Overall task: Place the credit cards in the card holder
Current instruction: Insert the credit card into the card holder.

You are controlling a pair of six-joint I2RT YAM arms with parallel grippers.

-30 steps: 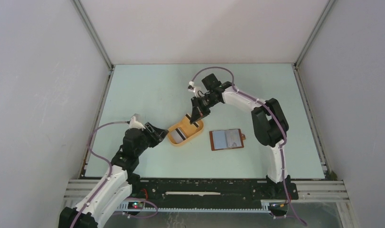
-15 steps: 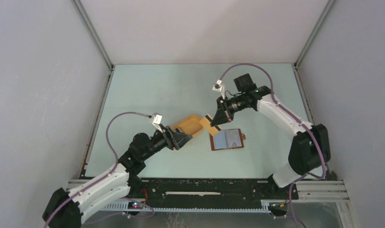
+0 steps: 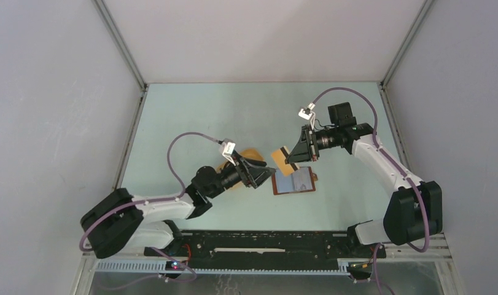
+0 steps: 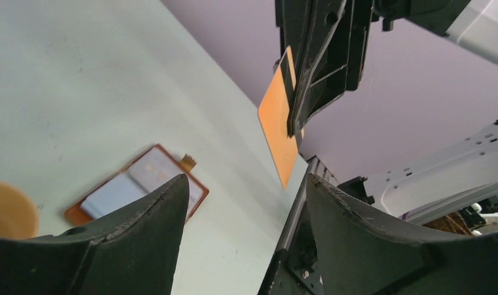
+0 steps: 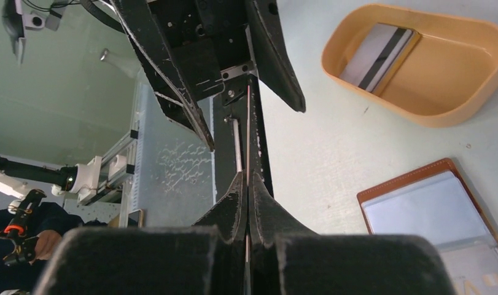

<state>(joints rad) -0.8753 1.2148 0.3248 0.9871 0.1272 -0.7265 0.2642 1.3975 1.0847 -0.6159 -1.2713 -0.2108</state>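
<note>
Orange credit card (image 3: 285, 161) pinched in right fingers (image 5: 231, 209), raised beside open card holder (image 3: 294, 182); left fingers (image 4: 154, 209) spread, apparently empty.

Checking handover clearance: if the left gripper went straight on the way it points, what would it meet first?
Probably the orange card pinched in the right gripper, which is ahead of the open left gripper. Depth is unclear. The card holder lies below that line.

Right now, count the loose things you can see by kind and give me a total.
Credit cards: 2, orange card in the right claw, grey card in the tray
Tray: 1
Card holder: 1
Total: 4
</note>
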